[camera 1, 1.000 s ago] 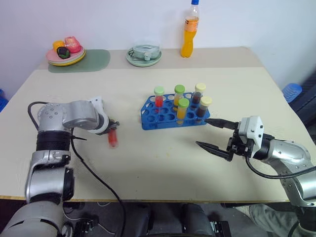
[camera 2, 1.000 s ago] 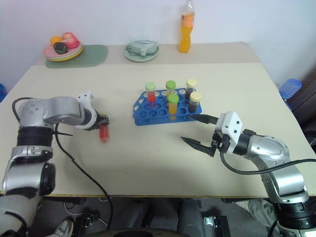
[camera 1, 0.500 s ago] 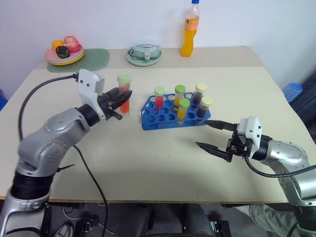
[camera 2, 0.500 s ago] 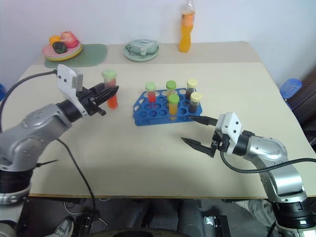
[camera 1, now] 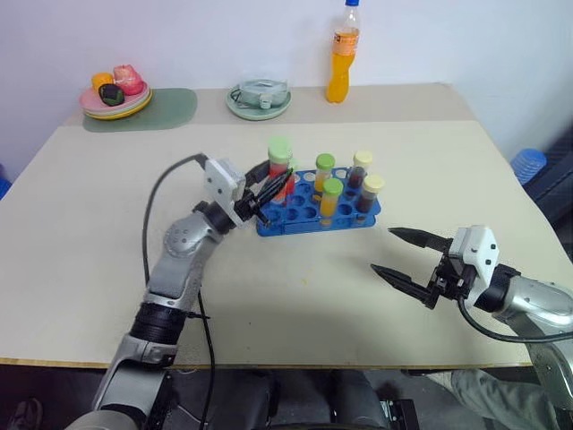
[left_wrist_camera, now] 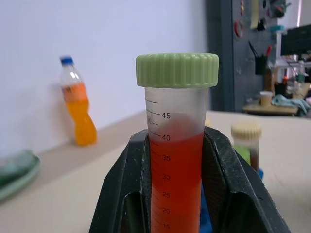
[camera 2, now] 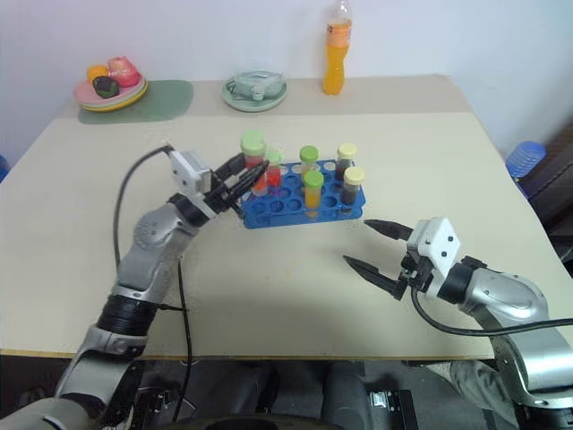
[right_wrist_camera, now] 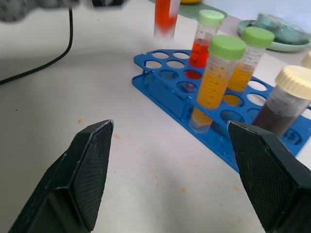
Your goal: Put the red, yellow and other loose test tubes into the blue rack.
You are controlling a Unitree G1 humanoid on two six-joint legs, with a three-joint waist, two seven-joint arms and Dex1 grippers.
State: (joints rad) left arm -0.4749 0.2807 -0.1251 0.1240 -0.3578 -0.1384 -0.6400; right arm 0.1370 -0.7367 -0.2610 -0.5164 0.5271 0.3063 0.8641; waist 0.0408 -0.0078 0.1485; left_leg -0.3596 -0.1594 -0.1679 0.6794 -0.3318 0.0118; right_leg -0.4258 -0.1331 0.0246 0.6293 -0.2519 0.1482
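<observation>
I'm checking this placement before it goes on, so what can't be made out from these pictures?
- Bottom of the red tube: cut off by the left wrist view's lower edge, flanked by the left gripper fingers.
- Which hole of the blue rack lies under it: head views cannot settle it.
- The red tube in the right wrist view: blurred and cut off by the edge.
- The right gripper hangs open.

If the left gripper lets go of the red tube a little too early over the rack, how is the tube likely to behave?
The red tube is probably stiff plastic, so it should not bend. Its smooth round wall between the left gripper fingers may slip easily. It is tall and mostly full, so if it misses a hole in the blue rack it would likely tip and roll.
</observation>
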